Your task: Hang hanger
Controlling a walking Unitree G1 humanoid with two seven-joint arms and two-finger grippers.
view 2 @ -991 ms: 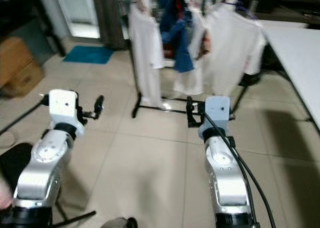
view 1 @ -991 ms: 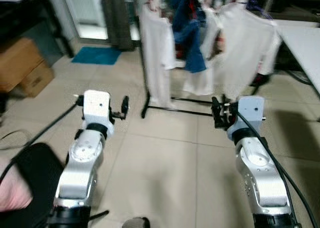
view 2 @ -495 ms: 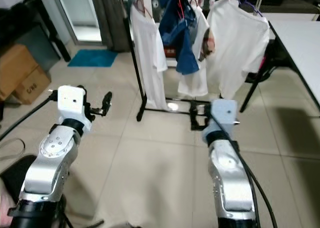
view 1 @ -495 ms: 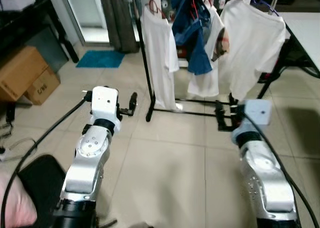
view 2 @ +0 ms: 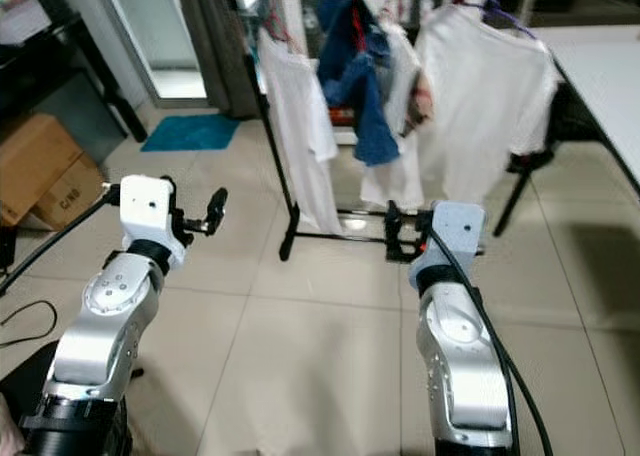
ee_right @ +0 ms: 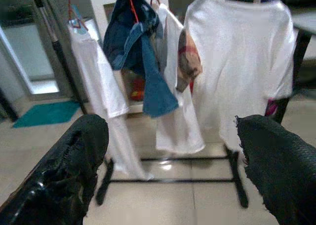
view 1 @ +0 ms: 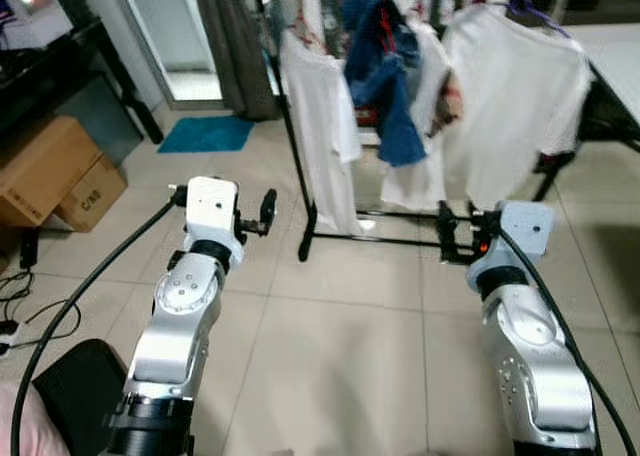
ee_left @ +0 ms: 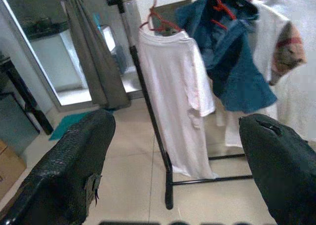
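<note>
Left hand (view 1: 266, 211) and right hand (view 1: 443, 238): fingers spread, both empty, raised over floor tiles. Garment rack (view 1: 296, 136) beyond: red hanger (ee_left: 159, 24) carrying white shirt (view 1: 322, 126), likely light, stiff, slippery; grip at hook neck.

Ahead of both grippers stands the clothes rack (view 1: 300, 166), garments hanging side by side along it. Left gripper (view 1: 266, 211) faces its left end, right gripper (view 1: 446, 241) its middle. Cardboard boxes (view 1: 55, 171) sit far left of the left gripper.
</note>
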